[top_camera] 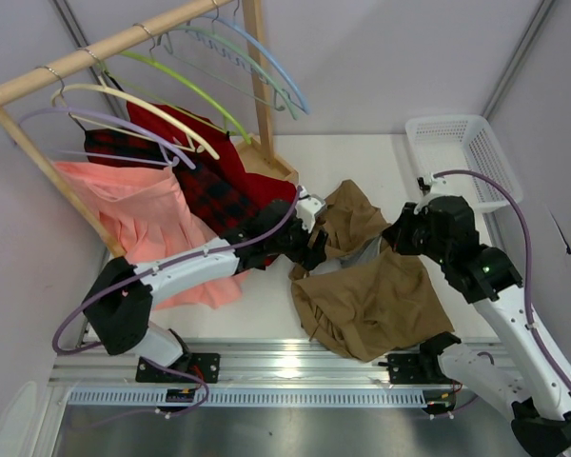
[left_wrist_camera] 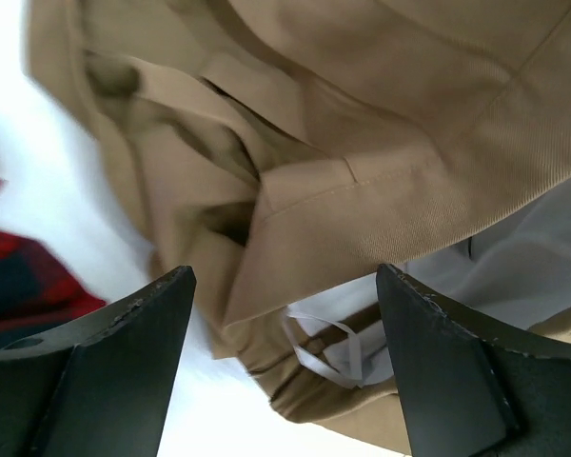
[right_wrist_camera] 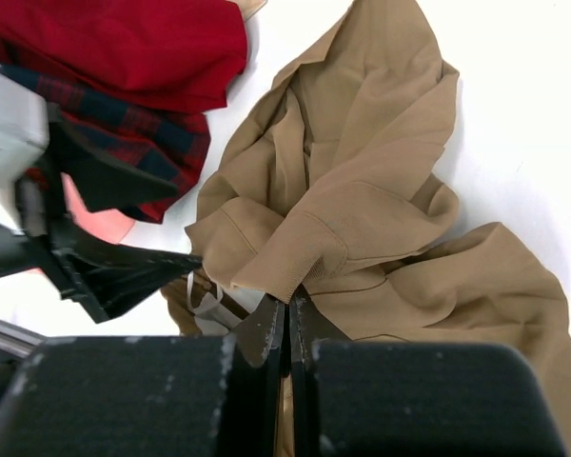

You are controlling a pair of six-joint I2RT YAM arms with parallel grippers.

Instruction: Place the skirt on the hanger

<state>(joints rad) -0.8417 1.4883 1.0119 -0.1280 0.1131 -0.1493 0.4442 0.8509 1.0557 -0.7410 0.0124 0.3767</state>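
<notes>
Tan fabric, a fold of the skirt (top_camera: 381, 295), sat pinched between the pressed-together fingers of the right gripper (right_wrist_camera: 287, 319). The left gripper (left_wrist_camera: 285, 276) stood spread wide at the same bunched edge. The skirt lay crumpled on the white table (top_camera: 381, 162), near the plaid skirt (top_camera: 214, 195)

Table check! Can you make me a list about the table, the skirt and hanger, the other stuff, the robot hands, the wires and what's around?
Surface: white table, mostly covered by clothes.
Job's things: tan skirt crumpled on the table; sage-green hanger hanging on the rack.
Clutter: plaid skirt, pink skirt, white basket.
Grippers: left gripper open over the skirt's waistband; right gripper shut on a skirt fold.
Cables: purple cables loop along both arms.
Surroundings: wooden rack, grey walls.
</notes>
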